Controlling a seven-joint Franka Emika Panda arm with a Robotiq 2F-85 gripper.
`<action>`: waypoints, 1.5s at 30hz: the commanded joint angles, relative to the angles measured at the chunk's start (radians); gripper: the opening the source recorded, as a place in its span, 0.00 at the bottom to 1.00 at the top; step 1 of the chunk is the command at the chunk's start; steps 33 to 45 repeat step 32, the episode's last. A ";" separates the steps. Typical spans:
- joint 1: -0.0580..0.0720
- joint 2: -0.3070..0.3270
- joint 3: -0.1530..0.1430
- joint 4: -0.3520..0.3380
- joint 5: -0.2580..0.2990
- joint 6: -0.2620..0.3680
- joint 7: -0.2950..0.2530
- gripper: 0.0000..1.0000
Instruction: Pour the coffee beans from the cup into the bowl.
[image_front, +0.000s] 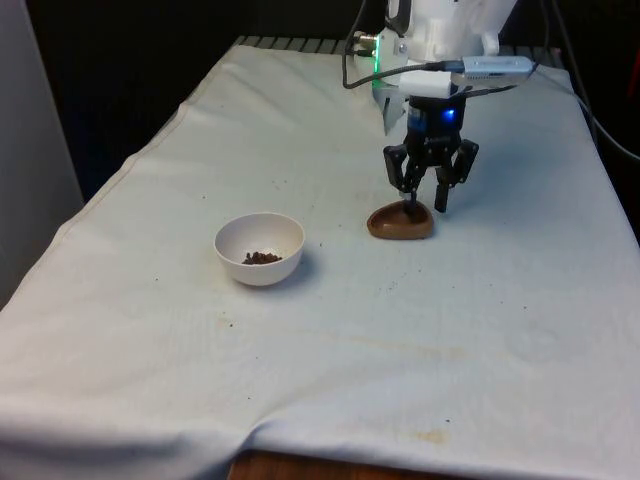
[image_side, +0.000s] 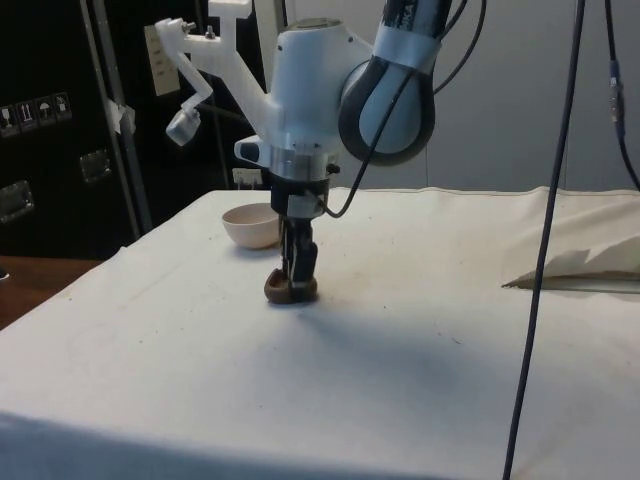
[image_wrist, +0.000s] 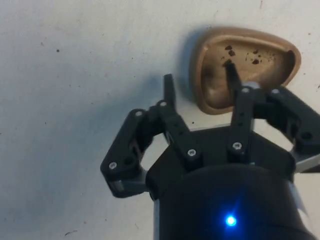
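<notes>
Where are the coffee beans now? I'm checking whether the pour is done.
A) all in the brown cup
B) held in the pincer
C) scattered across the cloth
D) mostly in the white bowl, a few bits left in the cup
D: the front view shows a small heap of beans inside the white bowl, and the wrist view shows just a few bits in the brown cup.

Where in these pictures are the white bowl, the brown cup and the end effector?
Round white bowl (image_front: 259, 237), front view: on its inner wall above the beans.
Low brown rounded cup (image_wrist: 216, 85), wrist view: on its inner floor.
Black two-finger end effector (image_wrist: 198, 83), wrist view: midway between its fingertips, at the cup's rim.
</notes>
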 joint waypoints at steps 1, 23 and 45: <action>0.009 -0.003 -0.016 -0.005 -0.011 0.013 0.006 0.52; -0.003 -0.135 0.009 -0.011 0.005 -0.106 -0.006 1.00; -0.003 -0.197 0.010 -0.010 0.008 -0.165 -0.010 1.00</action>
